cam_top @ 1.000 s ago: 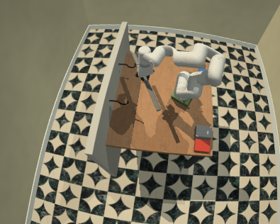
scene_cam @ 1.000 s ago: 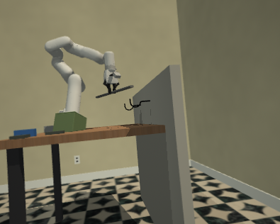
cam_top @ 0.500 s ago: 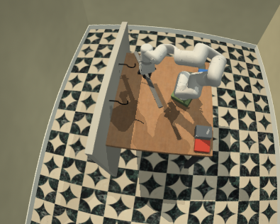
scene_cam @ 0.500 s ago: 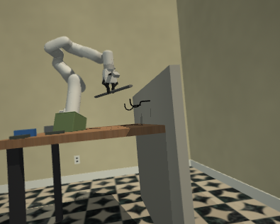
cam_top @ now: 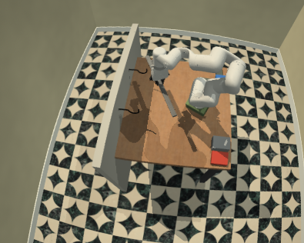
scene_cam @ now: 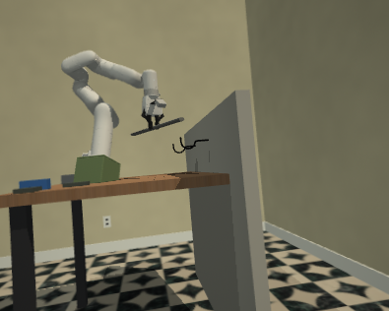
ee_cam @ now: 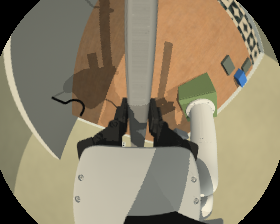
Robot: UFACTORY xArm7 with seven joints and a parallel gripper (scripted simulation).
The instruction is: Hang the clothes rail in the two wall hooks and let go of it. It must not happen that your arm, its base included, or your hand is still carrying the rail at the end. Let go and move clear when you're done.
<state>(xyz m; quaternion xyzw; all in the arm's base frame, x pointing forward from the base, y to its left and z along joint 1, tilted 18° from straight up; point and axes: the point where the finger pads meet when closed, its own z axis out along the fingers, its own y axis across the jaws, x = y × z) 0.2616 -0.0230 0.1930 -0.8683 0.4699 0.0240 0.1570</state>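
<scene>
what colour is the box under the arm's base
Green, clearest in the exterior view.

White arm [cam_top: 205, 59], grey rail [cam_top: 170, 101], black hooks [cam_top: 129, 111], brown table [cam_top: 182, 150], green base [scene_cam: 97, 168], black-and-cream checkered floor [cam_top: 105, 208].

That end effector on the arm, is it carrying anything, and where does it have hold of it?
Yes: the end effector is shut on the clothes rail, gripping it near its middle.

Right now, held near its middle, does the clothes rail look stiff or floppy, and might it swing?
Probably stiff: the clothes rail stays straight though the gripper is shut on it near its middle. With about half its length overhanging on each side, it could pivot in the grip. Flat-sided in the wrist view, so unlikely to roll.
</scene>
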